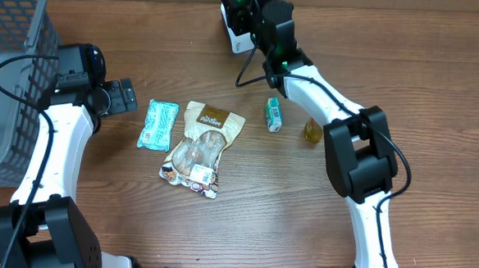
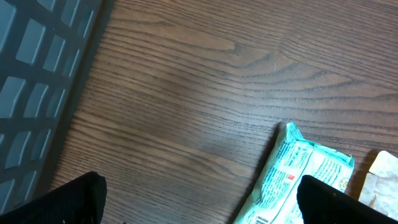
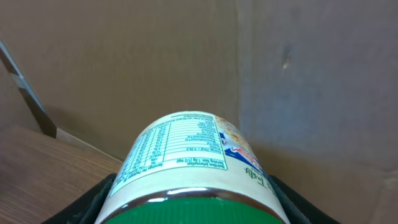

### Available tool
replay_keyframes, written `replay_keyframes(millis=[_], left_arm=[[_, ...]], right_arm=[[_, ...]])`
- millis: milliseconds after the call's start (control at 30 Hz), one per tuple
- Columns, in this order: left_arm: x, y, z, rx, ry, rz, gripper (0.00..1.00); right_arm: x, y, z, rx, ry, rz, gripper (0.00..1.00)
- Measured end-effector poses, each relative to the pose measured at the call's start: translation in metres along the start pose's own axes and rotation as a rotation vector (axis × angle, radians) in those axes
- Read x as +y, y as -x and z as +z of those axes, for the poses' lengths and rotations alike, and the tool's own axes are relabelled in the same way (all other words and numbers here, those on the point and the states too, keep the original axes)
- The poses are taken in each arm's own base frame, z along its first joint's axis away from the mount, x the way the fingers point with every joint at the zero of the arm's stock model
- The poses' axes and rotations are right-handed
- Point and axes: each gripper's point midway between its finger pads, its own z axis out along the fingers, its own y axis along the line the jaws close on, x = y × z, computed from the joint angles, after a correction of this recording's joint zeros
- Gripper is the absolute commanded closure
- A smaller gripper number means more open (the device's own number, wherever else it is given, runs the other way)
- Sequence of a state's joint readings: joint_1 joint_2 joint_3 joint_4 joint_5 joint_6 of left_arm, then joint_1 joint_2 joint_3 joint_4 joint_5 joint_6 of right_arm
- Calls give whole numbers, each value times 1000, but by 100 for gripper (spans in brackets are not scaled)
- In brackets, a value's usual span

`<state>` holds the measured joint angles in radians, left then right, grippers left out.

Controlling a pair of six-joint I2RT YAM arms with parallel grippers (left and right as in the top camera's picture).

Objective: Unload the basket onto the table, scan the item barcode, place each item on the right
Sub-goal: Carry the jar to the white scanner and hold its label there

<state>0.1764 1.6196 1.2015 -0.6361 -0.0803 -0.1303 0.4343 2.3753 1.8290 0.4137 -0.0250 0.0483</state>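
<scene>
At the far edge of the desk, the right end effector was clamped across a round canister with a green lid, holding it up beside a white device that we took for the scanner. The left end effector hung with its fingers wide apart and empty over bare wood, just beside a teal packet.

We judged the canister stiff and fairly light, with a wall rigid enough to take a firm squeeze. It was also smooth and curved, so liable to roll or slip between the fingers. A grip across the body near the lid, as here, left the label free to turn toward the scanner.

On that label we could make out a nutrition table in green print, and beside it a picture panel with blue script we could not read. No barcode showed in any view, and the fine print was too small to read.
</scene>
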Motion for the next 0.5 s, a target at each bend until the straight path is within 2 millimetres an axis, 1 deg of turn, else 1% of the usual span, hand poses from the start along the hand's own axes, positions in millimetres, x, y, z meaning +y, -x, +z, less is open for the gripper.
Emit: replay_keyframes(millis=[133,300,400,500], left_arm=[[0,0,0,0,0,0,0],[0,0,0,0,0,0,0],[0,0,0,0,0,0,1],[0,0,0,0,0,0,0]], right_arm=[[-2,-17,6,-13,2,-11,75],[-4,-32,10,-17,2,-80,75],[-4,-33,11,-21,1,-120,75],[-4,-27,11,-44,1,-152,75]])
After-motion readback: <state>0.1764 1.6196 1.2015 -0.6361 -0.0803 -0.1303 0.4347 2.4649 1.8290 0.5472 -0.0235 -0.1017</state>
